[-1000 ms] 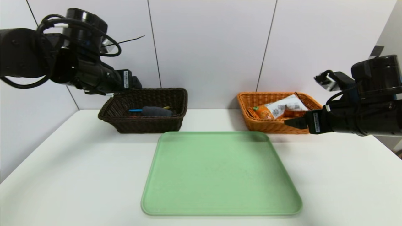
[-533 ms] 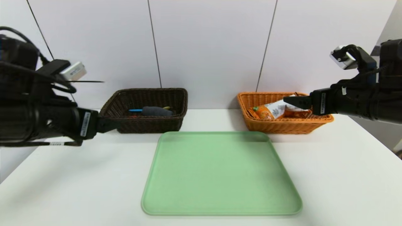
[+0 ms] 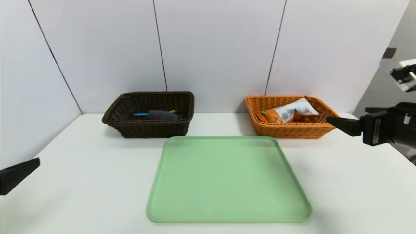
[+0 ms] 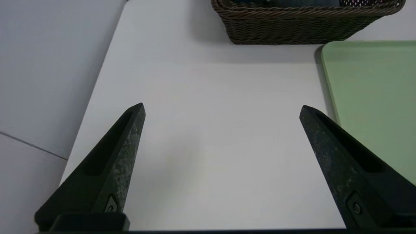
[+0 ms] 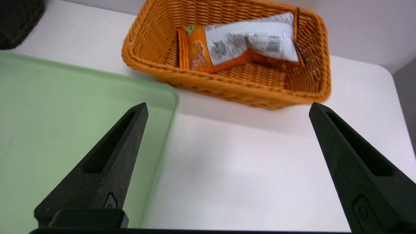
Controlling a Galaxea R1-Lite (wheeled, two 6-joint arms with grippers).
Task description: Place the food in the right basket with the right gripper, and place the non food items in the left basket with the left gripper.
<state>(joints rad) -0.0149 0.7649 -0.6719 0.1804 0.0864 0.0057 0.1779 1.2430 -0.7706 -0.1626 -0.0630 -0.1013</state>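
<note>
The dark brown left basket [image 3: 152, 128] holds a grey item with a blue part [image 3: 161, 115]. An orange-and-white snack packet [image 3: 291, 112] lies in the orange right basket [image 3: 286, 130]. My left gripper [image 4: 222, 107] is open and holds nothing. It hovers over bare table near the left edge, well in front of the dark basket [image 4: 292, 29]. My right gripper [image 5: 229, 104] is also open and holds nothing, well above the table just in front of the orange basket [image 5: 227, 87]. The packet [image 5: 247, 45] shows inside that basket.
A green tray [image 3: 227, 182] with nothing on it lies in the middle of the white table [image 3: 81, 162]. White wall panels stand right behind both baskets. The table's left edge runs close to my left gripper.
My left arm has drawn back from the dark basket to the table's left front. My right arm has drawn back to the right from the orange basket.
</note>
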